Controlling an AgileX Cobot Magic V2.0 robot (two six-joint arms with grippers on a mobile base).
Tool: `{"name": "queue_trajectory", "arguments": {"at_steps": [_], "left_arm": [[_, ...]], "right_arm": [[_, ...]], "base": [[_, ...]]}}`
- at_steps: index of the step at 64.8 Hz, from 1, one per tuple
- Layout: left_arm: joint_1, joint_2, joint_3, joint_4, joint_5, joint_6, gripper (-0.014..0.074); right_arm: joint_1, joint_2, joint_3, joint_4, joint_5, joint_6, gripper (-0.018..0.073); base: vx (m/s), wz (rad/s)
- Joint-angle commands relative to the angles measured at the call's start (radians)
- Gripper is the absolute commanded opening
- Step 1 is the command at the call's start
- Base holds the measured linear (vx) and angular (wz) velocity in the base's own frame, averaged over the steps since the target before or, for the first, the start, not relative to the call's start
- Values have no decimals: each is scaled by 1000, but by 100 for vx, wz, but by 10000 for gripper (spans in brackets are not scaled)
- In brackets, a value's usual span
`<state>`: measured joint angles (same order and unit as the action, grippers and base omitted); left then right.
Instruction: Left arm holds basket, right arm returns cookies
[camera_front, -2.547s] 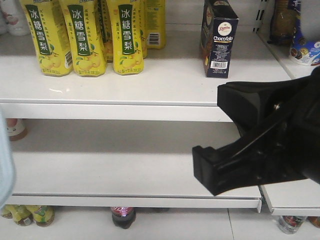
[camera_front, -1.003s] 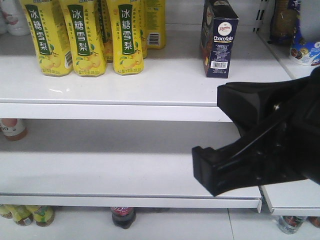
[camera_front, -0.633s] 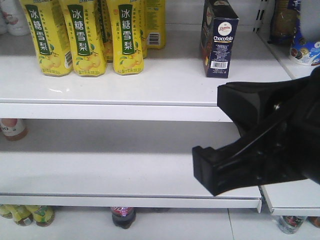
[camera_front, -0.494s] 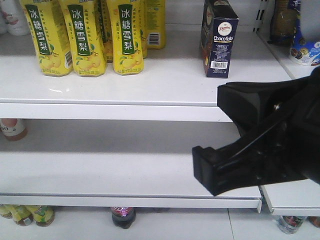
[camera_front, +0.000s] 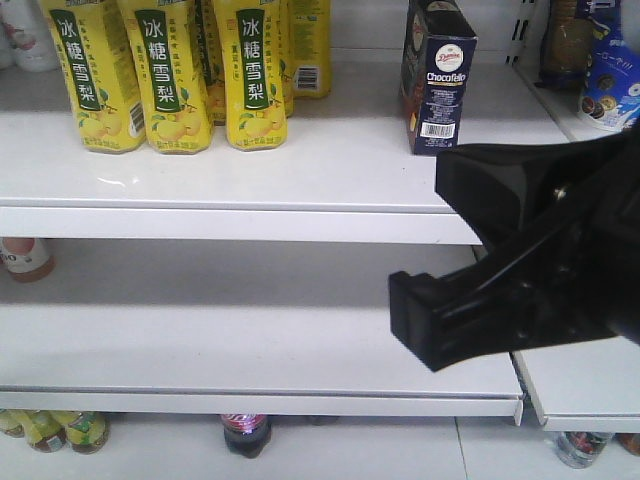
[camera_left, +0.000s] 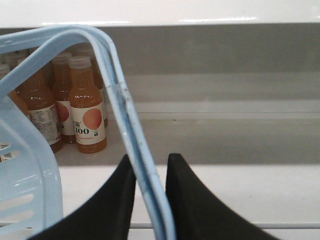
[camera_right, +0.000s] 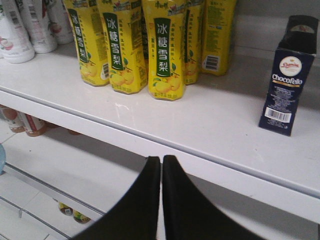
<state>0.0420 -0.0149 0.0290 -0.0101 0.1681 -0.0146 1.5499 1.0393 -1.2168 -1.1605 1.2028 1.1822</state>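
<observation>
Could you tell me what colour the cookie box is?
Dark navy cookie box, white lettering; clearest in the right wrist view.

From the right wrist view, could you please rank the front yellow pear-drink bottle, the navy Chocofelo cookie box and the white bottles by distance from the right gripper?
1. The front yellow pear-drink bottle, on the upper shelf straight above the shut right gripper.
2. The navy Chocofelo cookie box, upright on the same shelf, far right.
3. The white bottles, at the far left corner.

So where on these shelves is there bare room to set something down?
Free: the top shelf between the yellow bottles and the Chocofelo box, and nearly all of the middle shelf, up to the right claw. Crowded: the top shelf's left end, packed with bottles.
</observation>
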Motion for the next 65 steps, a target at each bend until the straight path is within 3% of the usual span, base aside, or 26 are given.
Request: {"name": "queue_trajectory", "arguments": {"at_steps": [1,19,40,46,55,65], "left_arm": [[-1,-10,-25,10,-99,15,-6],[-1,-10,-25,10,-98,15,-6],[-1,-10,-25,10,-98,15,-6],[-1,-10,-25,10,-98,15,-6],[-1,-10,-25,10,-98,15,-6],[-1,-10,-25,10,-98,15,-6]], "right_arm": [[-62,-17,-14,-44,-123,-100,-8],[-374,-25,182,101,-639,-436,-8],[-727,-141,468,517,-1143,-1034,-8],[-884,-209,590,694,-1286,-1163,-8],[-1126,-318,774,902,-1492,-1225,-8],[-1315,-508,950,929,-1498,-1223,-8]], "base": [[0,0],[0,0],[0,0],[0,0],[0,0],[0,0]]}}
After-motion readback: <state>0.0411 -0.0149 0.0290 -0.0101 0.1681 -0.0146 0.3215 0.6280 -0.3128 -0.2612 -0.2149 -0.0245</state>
